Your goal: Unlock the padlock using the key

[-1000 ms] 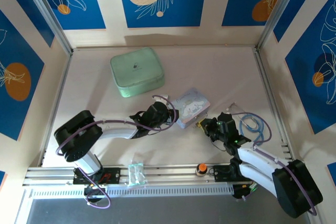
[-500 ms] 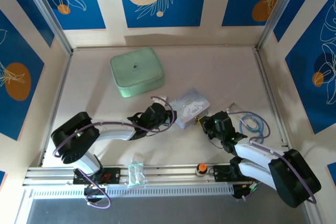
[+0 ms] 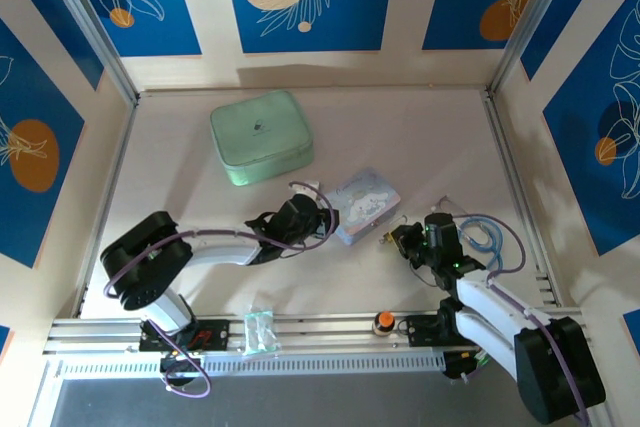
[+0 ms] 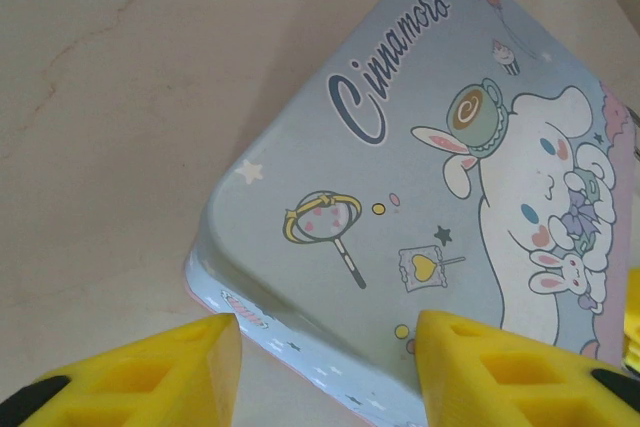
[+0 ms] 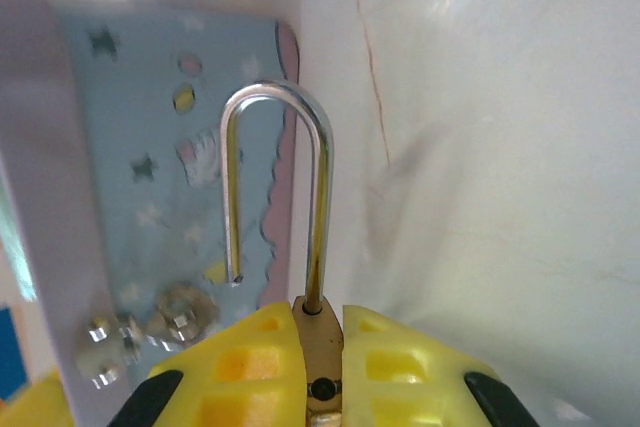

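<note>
Right end effector (image 5: 322,332) closed on padlock (image 5: 322,372). Brass body pinched between yellow pads (image 5: 250,367). Silver shackle (image 5: 322,177) points away from fingers, one leg free of body. Padlock held just beside pale blue tin (image 4: 400,197), at tin's right side. Left end effector (image 4: 325,367) open, fingers straddling tin's near edge on worktop (image 4: 120,97). Contact with tin unclear.

The top external camera looks steeply down from above and behind the arm bases, taking in the whole table (image 3: 420,137). The left wrist camera peers past the yellow left fingers (image 4: 150,377), close over the Cinnamoroll tin (image 4: 400,197) lid. The right wrist camera looks along the right fingers (image 5: 250,367), very near the padlock (image 5: 320,357), with the tin's edge behind. All three views share that tin
</note>
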